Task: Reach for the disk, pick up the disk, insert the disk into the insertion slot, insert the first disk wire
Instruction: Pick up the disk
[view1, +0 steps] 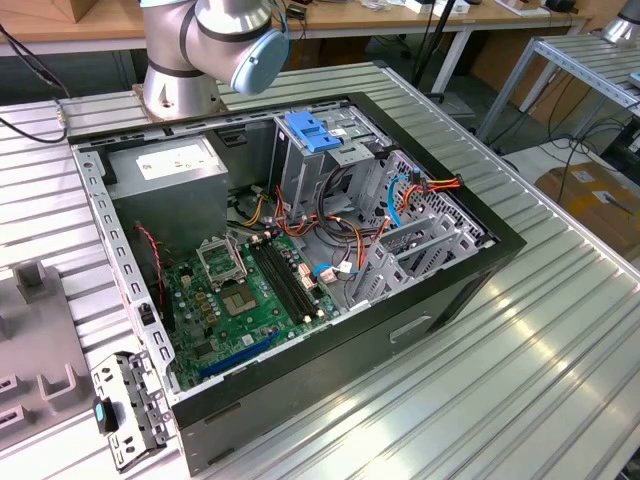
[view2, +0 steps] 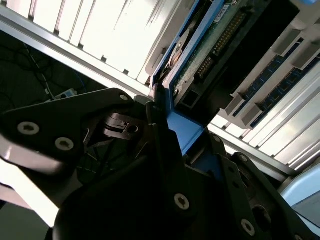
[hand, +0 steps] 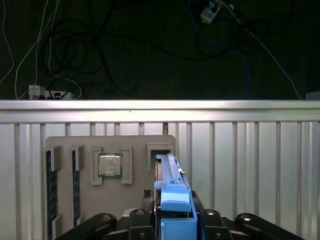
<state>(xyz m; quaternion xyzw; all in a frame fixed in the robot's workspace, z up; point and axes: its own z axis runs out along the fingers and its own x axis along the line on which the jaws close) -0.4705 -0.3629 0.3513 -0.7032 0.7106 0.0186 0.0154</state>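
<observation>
- Grip first: our gripper (view2: 182, 132) has its jaws closed on the blue carrier of the disk (view2: 207, 50).
- The disk hangs from the gripper above the grey fixture tray (hand: 135, 145); the insertion slot (view1: 420, 235) lies inside the computer case (view1: 430, 300).
- We judge the pick wants a square pinch and a straight pull from the pocket.
- The white label (view1: 172, 156) on the power supply (view1: 165, 188) carries print we cannot read.
</observation>
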